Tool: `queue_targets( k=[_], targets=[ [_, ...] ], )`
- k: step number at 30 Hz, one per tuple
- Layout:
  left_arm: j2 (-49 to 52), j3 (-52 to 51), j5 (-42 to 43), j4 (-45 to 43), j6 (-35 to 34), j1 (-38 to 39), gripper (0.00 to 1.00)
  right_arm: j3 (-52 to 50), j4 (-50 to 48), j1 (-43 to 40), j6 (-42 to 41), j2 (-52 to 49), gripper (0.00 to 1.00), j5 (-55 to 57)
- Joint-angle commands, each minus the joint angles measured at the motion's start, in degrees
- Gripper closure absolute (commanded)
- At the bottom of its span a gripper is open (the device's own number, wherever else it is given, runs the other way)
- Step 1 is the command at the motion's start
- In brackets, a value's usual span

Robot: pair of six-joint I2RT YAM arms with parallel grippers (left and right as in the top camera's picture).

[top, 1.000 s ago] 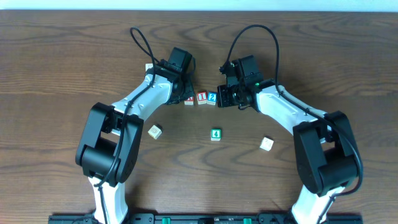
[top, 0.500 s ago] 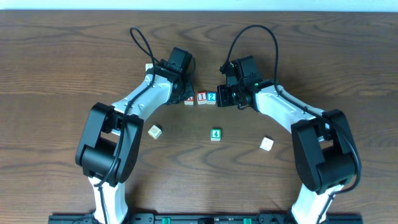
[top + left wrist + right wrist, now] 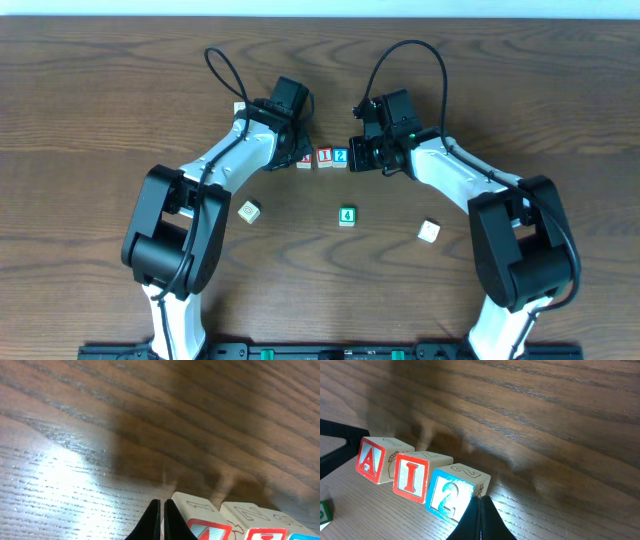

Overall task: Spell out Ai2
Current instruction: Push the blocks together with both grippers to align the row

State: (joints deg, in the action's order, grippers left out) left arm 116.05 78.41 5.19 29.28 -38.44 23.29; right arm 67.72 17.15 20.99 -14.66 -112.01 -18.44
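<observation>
Change: almost nothing has moved over the last second. The three lettered cubes sit exactly where they were, and both arms hold the same pose. Only the left arm's cable (image 3: 225, 65) has shifted a little.
A cube (image 3: 370, 460): leftmost in the row, red-edged, at the far middle of the bench (image 3: 100, 110).
I cube (image 3: 411, 476): in the middle, red-edged, side by side with the A, with a small gap between them.
2 cube (image 3: 449, 497): right end of the row, blue-edged, pressed against the I.
Row: reads A, I, 2 from left to right in the overhead view, roughly straight.
Left end effector (image 3: 161, 521): fingers drawn together to a thin slit and holding nothing. The tip is low at the bench, just left of the A cube.
Right end effector (image 3: 480, 519): fingers closed tip to tip and empty, just beside the 2 cube on its right.
Other cubes: the green-edged 4 cube (image 3: 346, 215) and two cream cubes (image 3: 249, 211) lie nearer, well apart from the row.
Meaning for the task: the word looks spelled. With both closed tips flanking the row and nothing shifting, this is probably a last squaring-up or the end of it. Further pushing risks skewing the row.
</observation>
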Motion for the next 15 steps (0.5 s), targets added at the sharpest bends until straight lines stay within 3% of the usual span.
queue_targets(
  k=[1, 15],
  targets=[
    [1.0, -0.3, -0.4, 0.7, -1.5, 0.3, 0.94, -0.2, 0.0, 0.4, -0.1, -0.6, 0.98, 0.1],
    [1.0, -0.3, 0.7, 0.8, -2.3, 0.9, 0.94, -0.2, 0.2, 2.2, 0.0, -0.6, 0.99, -1.3]
  ],
)
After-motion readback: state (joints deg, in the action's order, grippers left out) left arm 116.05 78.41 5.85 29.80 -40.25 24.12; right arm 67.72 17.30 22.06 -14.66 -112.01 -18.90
